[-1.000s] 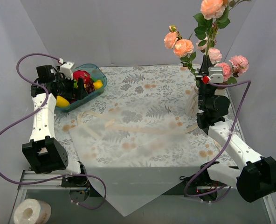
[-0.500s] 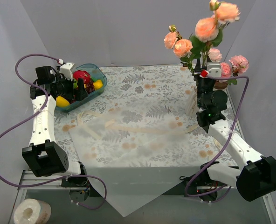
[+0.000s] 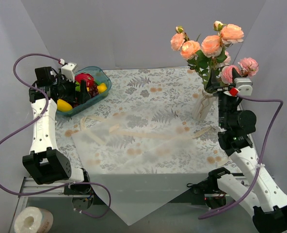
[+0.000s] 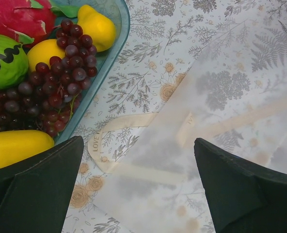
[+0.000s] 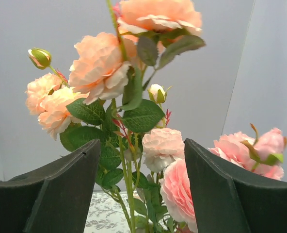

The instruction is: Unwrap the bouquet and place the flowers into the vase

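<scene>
Grey walls close round a desk [image 3: 148, 92] laid with a leaf-print cloth, and at its far right corner the flowers [image 3: 209, 48] already stand in the vase [image 3: 201, 106]. Their stems run upright with a slight lean, and the blooms fan out above the rim. The right tool [image 5: 142, 145] sits just beside the vase on its right-hand side. Its fingers are spread wide and grip nothing. In the wrist view the stems and leaves show in the gap, though whether they lie between the fingers or just beyond them cannot be told. The flowers lie ahead of this tool, and the right arm is much the nearer. Any retreat would best run straight back along the tool's own line, so that no finger catches a leaf and tips the narrow vase. Farther out, the wrapping paper [image 3: 143, 145] lies flat across the middle toward the near edge, with the cream ribbon [image 4: 134, 170] touching it. At the far left corner the left tool [image 4: 138, 141] hangs fully spread and empty beside the fruit bowl [image 3: 104, 80].
</scene>
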Motion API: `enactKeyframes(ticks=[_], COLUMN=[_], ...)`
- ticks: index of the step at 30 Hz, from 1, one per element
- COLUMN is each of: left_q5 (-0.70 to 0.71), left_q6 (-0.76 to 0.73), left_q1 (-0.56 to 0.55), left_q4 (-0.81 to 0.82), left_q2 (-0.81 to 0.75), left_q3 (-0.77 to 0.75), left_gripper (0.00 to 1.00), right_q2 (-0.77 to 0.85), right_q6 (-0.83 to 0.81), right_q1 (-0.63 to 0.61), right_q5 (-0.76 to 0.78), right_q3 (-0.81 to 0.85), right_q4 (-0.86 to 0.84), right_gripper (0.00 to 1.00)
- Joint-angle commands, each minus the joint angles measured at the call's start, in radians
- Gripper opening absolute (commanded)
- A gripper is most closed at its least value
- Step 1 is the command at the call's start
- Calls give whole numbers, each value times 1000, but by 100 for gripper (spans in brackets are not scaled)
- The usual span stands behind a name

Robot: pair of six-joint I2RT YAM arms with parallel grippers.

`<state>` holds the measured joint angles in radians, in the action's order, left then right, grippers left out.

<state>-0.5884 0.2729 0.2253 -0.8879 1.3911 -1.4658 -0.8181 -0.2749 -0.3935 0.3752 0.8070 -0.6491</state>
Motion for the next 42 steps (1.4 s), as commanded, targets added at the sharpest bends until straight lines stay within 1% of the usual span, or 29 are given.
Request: enactKeyframes(ticks=[1, 2, 4, 8, 14, 16, 17, 18, 19, 21, 22, 24, 26, 27, 28, 29, 34, 39, 42], left_q5=[-33, -39, -47, -50, -7, 25, 39, 77, 87, 88, 96, 102, 110, 111, 114, 125, 145, 179, 174], left_q6=[-6, -5, 0, 15, 60, 77, 83, 84, 88, 101, 107, 130, 146, 155, 161, 166, 193, 226, 249], left_q1=[-3, -6, -4, -18, -104, -153, -176, -211, -243, -248, -248, -248, -248, -248, -248, -248, -248, -248, -248], left_q4=[-16, -16, -20, -14, 1, 20, 20, 18, 20, 33, 38, 53, 84, 95, 105, 122, 153, 164, 159], left_q2=[-43, -43, -44, -50, -58, -69, -72, -75, -76, -86, -87, -93, -102, -113, -119, -125, -145, -135, -126], left_q3=[-36, -39, -39, -19, -5, 21, 27, 30, 42, 50, 56, 70, 105, 116, 127, 146, 190, 190, 186], left_gripper=[98, 98, 98, 98, 98, 98, 98, 98, 98, 98, 98, 98, 98, 98, 98, 98, 98, 98, 98], right_q2=[79, 108, 140, 201, 188, 174, 142, 122, 103, 74, 79, 99, 112, 109, 106, 99, 112, 105, 88], right_q6=[49, 57, 75, 92, 150, 180, 218, 230, 244, 256, 263, 296, 327, 366, 385, 402, 419, 445, 453], right_q1=[2, 2, 1, 1, 2, 2, 1, 1, 2, 1, 1, 2, 2, 1, 2, 2, 2, -1, -2], right_q5=[14, 17, 13, -28, -84, -131, -145, -171, -176, -189, -191, -188, -182, -185, -186, -182, -137, -105, -101], right_q3=[-29, -31, -41, -42, 18, 43, 81, 107, 124, 133, 124, 77, 55, 58, 73, 83, 104, 98, 110], right_q4=[144, 202, 245, 389, 548, 656, 724, 844, 896, 971, 996, 991, 979, 986, 997, 1022, 1028, 1037, 1039], right_gripper=[79, 79, 80, 80, 76, 74, 73, 70, 68, 69, 70, 76, 78, 85, 90, 92, 95, 97, 97])
